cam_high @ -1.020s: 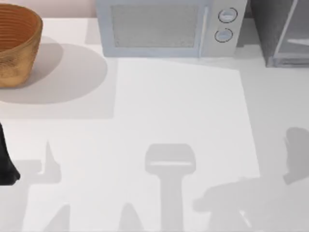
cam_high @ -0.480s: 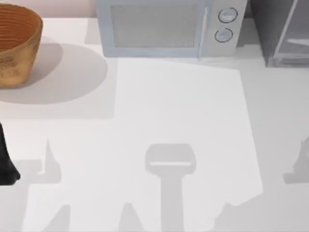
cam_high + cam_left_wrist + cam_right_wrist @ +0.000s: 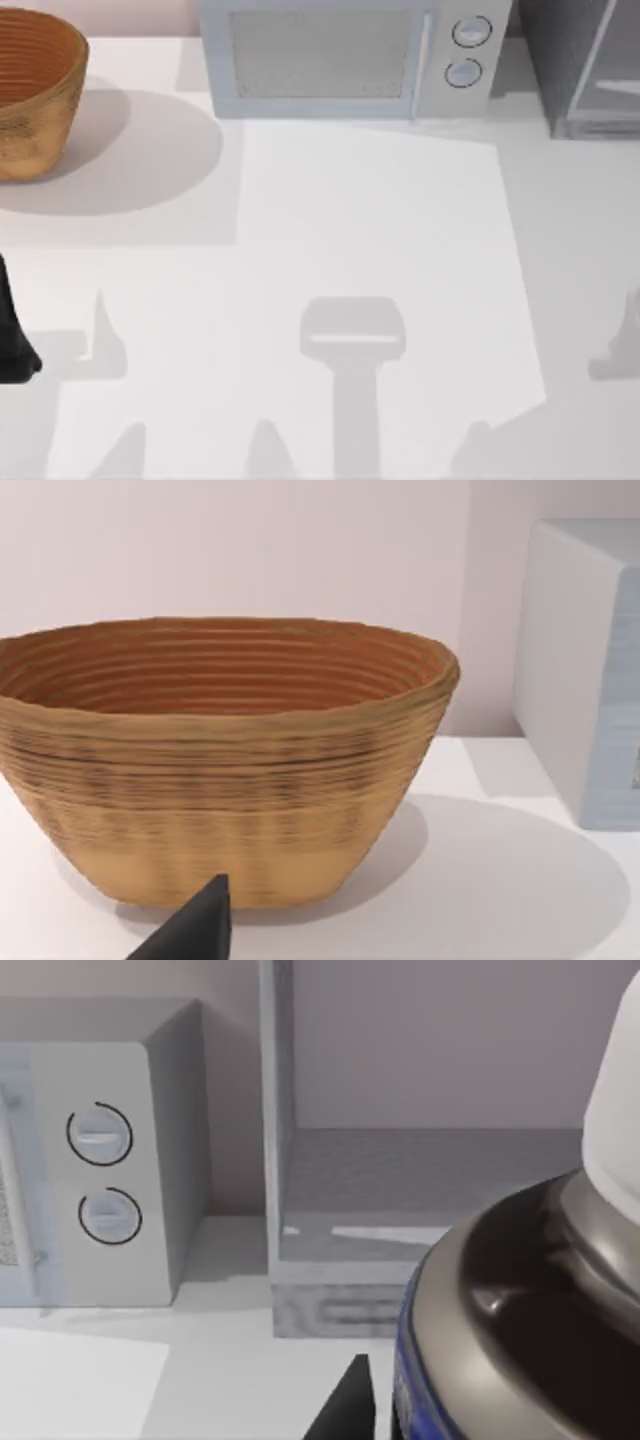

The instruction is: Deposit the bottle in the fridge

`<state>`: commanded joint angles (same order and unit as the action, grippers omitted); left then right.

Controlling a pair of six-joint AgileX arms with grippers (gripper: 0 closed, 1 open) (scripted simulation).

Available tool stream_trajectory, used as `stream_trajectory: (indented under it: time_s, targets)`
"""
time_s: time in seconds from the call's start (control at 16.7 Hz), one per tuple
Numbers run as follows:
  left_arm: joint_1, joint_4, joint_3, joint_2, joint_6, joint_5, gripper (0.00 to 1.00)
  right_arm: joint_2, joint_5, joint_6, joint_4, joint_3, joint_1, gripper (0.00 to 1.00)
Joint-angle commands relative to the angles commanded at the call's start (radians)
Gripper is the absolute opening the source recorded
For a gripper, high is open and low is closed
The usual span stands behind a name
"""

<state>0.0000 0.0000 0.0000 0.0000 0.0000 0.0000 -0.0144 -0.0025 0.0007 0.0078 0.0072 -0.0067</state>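
The wide white table [image 3: 380, 230] lies bare in the middle. At its far edge stand a woven brown basket [image 3: 30, 90] (left corner), a pale two-knob microwave [image 3: 345, 55] and the dark-grey fridge [image 3: 580, 65], whose compartment stands open.

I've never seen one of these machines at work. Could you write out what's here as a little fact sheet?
bottle: brown, white cap, close before the right wrist camera
fridge: dark grey, at the table's far right; an open compartment faces the right wrist camera
microwave: pale, two knobs, left of the fridge
basket: woven, far left
left arm: parked at the left edge
table: white
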Motion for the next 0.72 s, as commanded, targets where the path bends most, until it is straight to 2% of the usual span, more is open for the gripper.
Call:
stream_trajectory:
  time_s: [0.3,0.72]
  targets:
    - [0.000,0.000,0.000,0.000,0.000,0.000,1.00,-0.209,-0.017,0.005,0.126,0.109,-0.046,0.01]
    - [0.000,0.000,0.000,0.000,0.000,0.000,1.00,-0.854,-0.102,0.013,0.482,0.420,-0.124,0.01]
